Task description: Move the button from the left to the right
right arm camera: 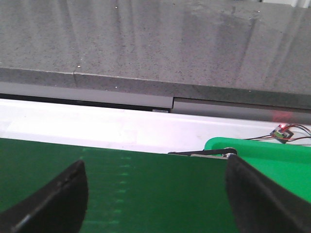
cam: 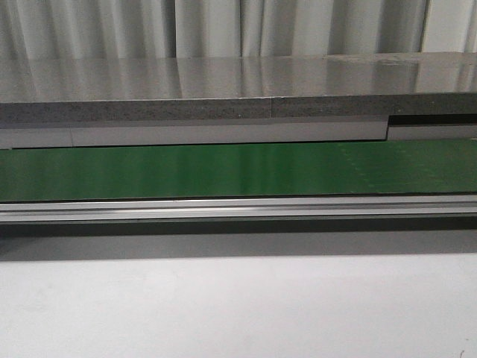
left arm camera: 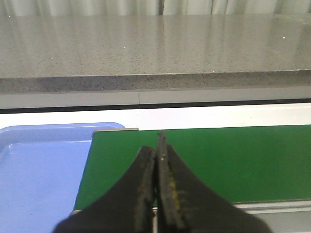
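Observation:
The button is not in any view. My left gripper (left arm camera: 158,150) is shut with nothing between its black fingers, above the left end of the green conveyor belt (left arm camera: 218,160). My right gripper (right arm camera: 155,170) is open and empty, its two black fingers (right arm camera: 63,194) wide apart over the right end of the belt (right arm camera: 146,189). Neither gripper shows in the front view, where the belt (cam: 238,170) runs bare across the picture.
A blue tray (left arm camera: 39,170) lies at the belt's left end. A green tray (right arm camera: 272,160) lies at its right end, with a small wired part with a red light (right arm camera: 280,131) behind it. An aluminium rail (cam: 238,207) edges the belt's front; a grey stone shelf (cam: 223,89) runs behind.

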`<state>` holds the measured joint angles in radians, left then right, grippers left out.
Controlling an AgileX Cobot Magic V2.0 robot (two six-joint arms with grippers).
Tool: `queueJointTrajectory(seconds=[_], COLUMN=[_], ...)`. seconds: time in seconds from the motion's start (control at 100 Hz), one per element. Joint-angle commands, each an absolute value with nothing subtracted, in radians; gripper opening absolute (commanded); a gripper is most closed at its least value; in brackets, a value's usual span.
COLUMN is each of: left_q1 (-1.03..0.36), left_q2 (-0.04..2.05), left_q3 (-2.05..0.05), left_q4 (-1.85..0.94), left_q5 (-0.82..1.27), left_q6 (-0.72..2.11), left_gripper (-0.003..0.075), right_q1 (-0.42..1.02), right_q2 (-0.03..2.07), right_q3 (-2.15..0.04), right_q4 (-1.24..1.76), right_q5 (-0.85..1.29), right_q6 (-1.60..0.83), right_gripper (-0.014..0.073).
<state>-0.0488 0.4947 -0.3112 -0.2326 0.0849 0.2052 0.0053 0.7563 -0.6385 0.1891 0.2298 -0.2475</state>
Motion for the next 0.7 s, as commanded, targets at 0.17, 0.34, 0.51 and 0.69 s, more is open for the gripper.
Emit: queueJointTrajectory(seconds=[0.17, 0.34, 0.51, 0.69], left_q1=[-0.058, -0.058, -0.058, -0.058], left_q2=[0.498, 0.498, 0.498, 0.498], left_q3=[-0.339, -0.339, -0.339, -0.339], left_q4=[-0.239, -0.239, -0.239, -0.239], left_q5=[0.0, 0.0, 0.0, 0.0], left_q6=[0.205, 0.205, 0.205, 0.205], left_gripper=[-0.002, -0.002, -0.002, -0.002], right_q1=[0.013, 0.013, 0.013, 0.013], right_q2=[0.449, 0.34, 0.326, 0.326], right_q3=[-0.488, -0.436, -0.432, -0.432], right_q4=[0.207, 0.207, 0.207, 0.207], right_q5=[0.216, 0.265, 0.288, 0.285], right_q6=[-0.245, -0.245, -0.245, -0.245], right_gripper=[0.058, 0.0486, 0.0218, -0.0075])
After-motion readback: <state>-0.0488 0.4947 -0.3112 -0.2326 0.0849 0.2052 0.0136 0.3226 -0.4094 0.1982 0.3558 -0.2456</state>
